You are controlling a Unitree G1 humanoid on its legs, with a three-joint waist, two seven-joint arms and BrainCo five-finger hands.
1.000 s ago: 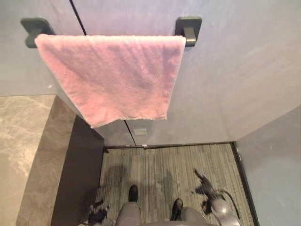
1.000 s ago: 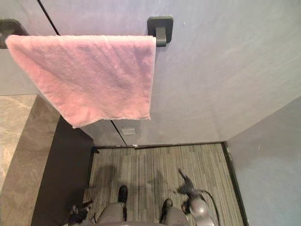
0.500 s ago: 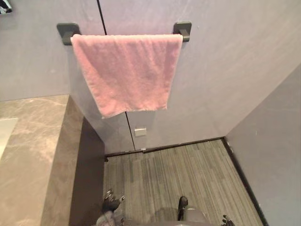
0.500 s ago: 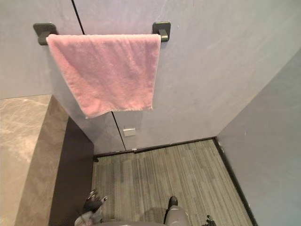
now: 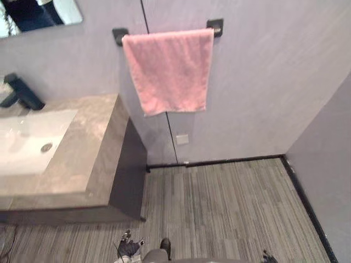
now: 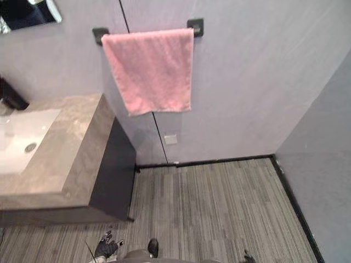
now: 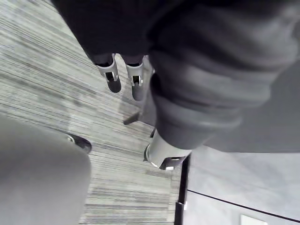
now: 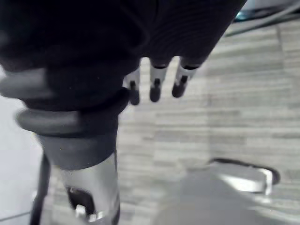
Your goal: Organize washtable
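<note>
Approach step, by my read; washtable sits left, with sink and black faucet; pink towel hangs on the far wall; your left hand and right hand hang low, fingers relaxed, holding nothing; next: turn left, close in.

The stone counter had a white sink in it and a black tap at its back edge.

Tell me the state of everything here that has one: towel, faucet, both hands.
Pink towel: draped over the black rail, hanging flat.
Faucet: no water seen running.
Left hand: open, holding nothing.
Right hand: open, holding nothing.
</note>
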